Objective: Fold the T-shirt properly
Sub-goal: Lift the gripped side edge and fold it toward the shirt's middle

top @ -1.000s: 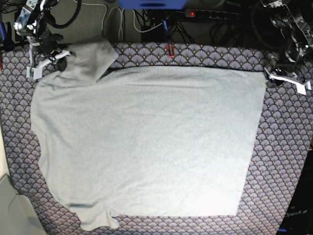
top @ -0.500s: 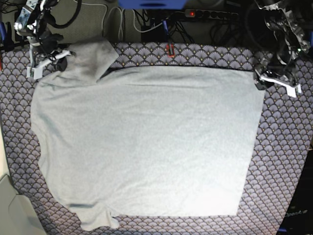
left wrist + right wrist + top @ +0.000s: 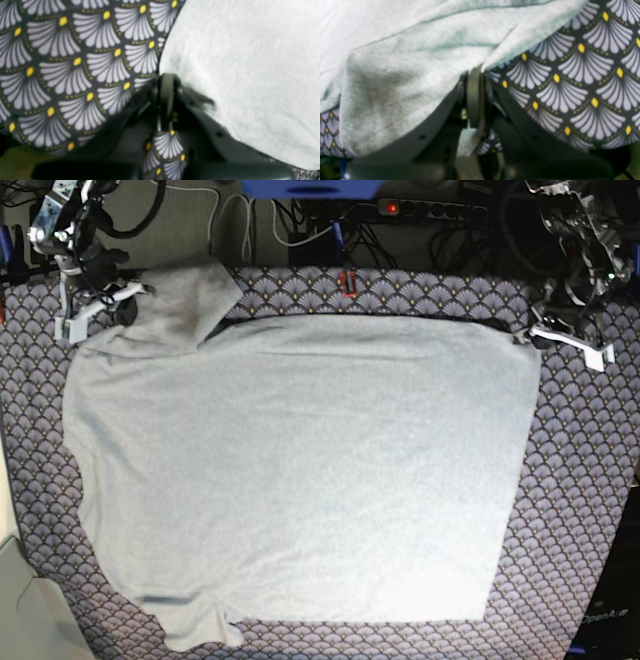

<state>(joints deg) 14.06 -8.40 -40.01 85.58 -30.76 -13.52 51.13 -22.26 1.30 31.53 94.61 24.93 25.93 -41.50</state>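
Light grey cotton T-shirt (image 3: 300,470) lying spread flat on the patterned surface (image 3: 580,480), reaching between both hands. Right hand (image 3: 475,97) pinching a bunched sleeve corner shut; left hand (image 3: 167,92) clamping narrow on the corner at its tips.

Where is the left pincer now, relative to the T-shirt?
In the base view the left pincer is at the upper right, at the T-shirt's far right corner, over the patterned tablecloth.

Lab bench (power strip (image 3: 432,210), cables (image 3: 300,225)).
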